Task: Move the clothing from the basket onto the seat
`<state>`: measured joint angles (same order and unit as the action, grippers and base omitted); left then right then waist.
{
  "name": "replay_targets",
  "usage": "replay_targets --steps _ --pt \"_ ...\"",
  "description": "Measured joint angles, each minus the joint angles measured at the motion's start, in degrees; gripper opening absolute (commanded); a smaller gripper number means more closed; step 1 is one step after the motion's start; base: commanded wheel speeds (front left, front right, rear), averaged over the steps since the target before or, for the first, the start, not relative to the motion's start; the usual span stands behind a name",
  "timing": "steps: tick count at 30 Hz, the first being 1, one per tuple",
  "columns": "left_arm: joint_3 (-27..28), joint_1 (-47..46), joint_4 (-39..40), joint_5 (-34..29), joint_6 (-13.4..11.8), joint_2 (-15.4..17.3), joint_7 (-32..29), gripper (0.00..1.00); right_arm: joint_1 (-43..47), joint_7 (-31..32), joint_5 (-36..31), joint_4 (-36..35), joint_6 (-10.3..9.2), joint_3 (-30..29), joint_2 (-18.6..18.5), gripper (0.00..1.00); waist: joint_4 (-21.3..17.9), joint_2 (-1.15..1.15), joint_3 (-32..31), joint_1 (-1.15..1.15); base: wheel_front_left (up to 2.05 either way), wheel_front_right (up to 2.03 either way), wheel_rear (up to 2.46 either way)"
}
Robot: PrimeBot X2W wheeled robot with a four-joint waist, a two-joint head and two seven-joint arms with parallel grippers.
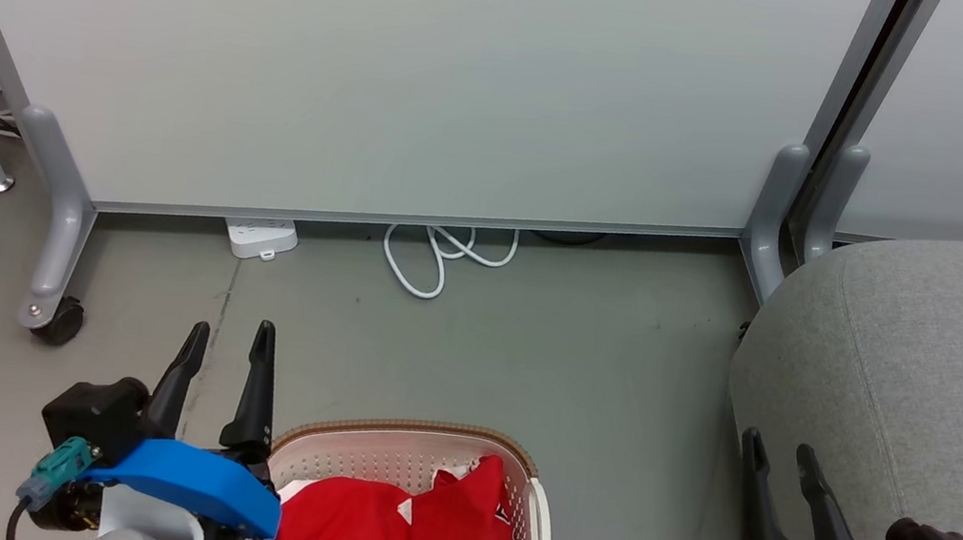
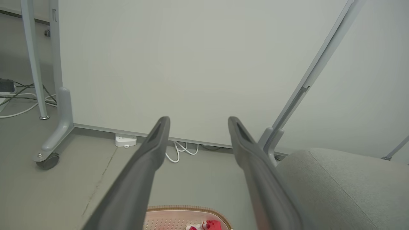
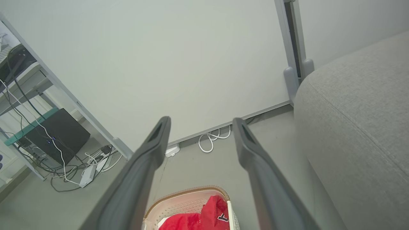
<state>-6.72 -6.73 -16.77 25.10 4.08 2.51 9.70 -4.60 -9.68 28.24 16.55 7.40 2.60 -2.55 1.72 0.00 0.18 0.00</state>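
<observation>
head view: the clothing (image 1: pixel 362 536) lies heaped in the basket (image 1: pixel 388 460), on the floor (image 1: pixel 545 357) left of the seat (image 1: pixel 940 362). the left gripper (image 1: pixel 232 329) and right gripper (image 1: pixel 778 443) both hang spread and empty, flanking the basket.

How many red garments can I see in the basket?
2 visible: a plain red fabric garment in the left part of the cream-white perforated plastic basket, and a red jersey with black numerals to its right. Others may be hidden beneath.
</observation>
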Motion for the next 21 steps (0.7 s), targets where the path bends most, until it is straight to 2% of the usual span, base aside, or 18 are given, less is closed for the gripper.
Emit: replay_targets --steps 21 --pt "-1.8 -0.6 -2.5 -10.0 0.0 0.1 2.5 1.0 -0.7 -2.5 -11.3 2.7 0.01 1.3 -0.1 1.0 0.7 0.0 -0.1 0.0 0.0 0.0 0.0"
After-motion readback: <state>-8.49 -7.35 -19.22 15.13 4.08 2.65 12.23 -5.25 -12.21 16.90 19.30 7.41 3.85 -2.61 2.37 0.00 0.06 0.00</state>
